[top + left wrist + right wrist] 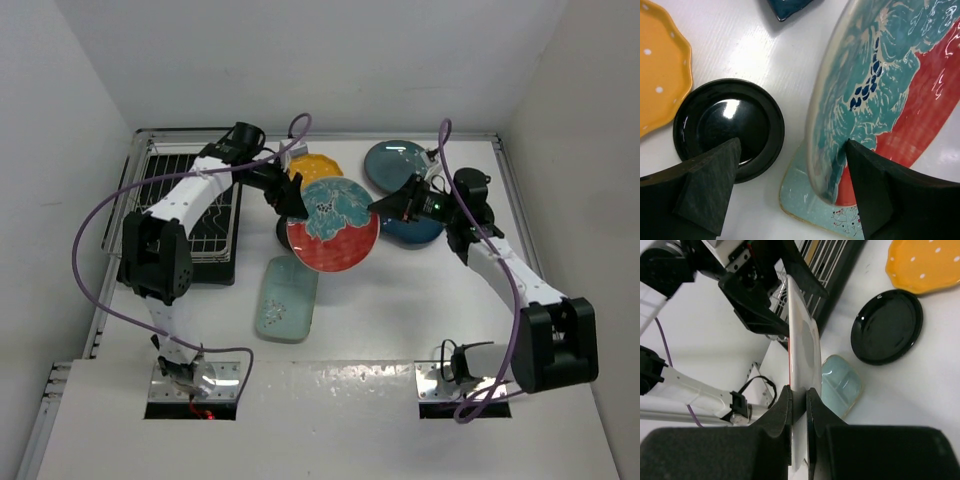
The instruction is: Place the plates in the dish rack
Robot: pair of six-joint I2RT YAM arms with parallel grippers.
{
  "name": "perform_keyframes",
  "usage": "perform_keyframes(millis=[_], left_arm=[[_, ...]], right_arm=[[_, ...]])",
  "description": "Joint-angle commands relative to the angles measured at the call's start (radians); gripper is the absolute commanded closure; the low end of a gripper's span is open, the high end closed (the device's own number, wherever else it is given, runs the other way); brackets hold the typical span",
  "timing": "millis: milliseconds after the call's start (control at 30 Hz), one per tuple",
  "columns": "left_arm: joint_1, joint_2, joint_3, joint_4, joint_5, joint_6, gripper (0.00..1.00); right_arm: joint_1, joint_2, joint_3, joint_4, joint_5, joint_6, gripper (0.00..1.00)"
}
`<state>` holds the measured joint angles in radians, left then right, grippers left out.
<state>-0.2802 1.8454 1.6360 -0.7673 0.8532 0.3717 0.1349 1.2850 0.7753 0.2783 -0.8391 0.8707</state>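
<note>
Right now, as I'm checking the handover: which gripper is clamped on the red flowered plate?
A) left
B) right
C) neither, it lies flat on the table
B: the right gripper pinches the red plate by its rim, while the left gripper stands wide open.

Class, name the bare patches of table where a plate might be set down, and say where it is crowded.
Bare: the table between the mint tray and the right arm; also the near strip in front of that tray. Crowded: the back centre, where yellow plate, grey-teal plate, blue dish and the red plate in the right gripper cluster.
</note>
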Motion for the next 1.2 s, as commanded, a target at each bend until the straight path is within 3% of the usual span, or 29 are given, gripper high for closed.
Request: perform_keyframes(millis=[0,33,67,233,267,300,500,533,567,600,700,800,933,1167], left_arm=[[0.039,0.026,0.051,0.033,0.157,0.001,0.15],[0.039,0.035,0.051,0.033,0.202,0.001,0.20],[0.039,0.035,0.051,0.033,0.271,0.001,0.35],[0.049,0.035,0.028,0.033,0.457,0.021,0.71],[0.049,0.035,0.028,0.033,0.472,0.009,0.89],[0.049,0.035,0.018,0.033,0.484,0.009,0.98],[0.111,0.035,0.080,0.023,0.350,-0.111,1.00],[0.127,0.026,0.106,0.023,0.319,-0.140,1.00],[0.143,0.026,0.134,0.023,0.282,-0.195,1.00],[0.179,0.006,0.166,0.023,0.189,-0.220,1.00],[0.257,-0.035,0.307,0.023,-0.024,-0.263,1.00],[0.358,-0.090,0.453,0.010,-0.219,-0.272,1.00],[0.513,-0.118,0.607,-0.050,-0.434,-0.242,1.00],[0.619,-0.189,0.570,-0.098,-0.816,-0.008,1.00]], right_arm=[[0.008,0.023,0.084,0.287,-0.094,0.135,1.00],[0.009,0.051,0.087,0.304,-0.098,0.146,1.00],[0.014,0.078,0.097,0.321,-0.101,0.160,1.00],[0.057,0.201,0.165,0.418,-0.109,0.202,1.00],[0.061,0.245,0.173,0.426,-0.110,0.202,1.00],[0.066,0.260,0.202,0.433,-0.110,0.209,1.00],[0.078,0.378,0.297,0.414,-0.107,0.208,0.99],[0.077,0.392,0.309,0.330,-0.097,0.200,0.90],[0.072,0.398,0.338,0.293,-0.091,0.141,0.74],[0.072,0.404,0.349,0.213,-0.083,0.111,0.46],[0.072,0.383,0.392,0.006,0.027,-0.025,0.17],[0.069,0.360,0.401,-0.100,0.185,-0.104,0.13],[0.063,0.355,0.406,-0.103,0.206,-0.122,0.12],[0.065,0.395,0.430,-0.122,0.189,-0.108,0.12]])
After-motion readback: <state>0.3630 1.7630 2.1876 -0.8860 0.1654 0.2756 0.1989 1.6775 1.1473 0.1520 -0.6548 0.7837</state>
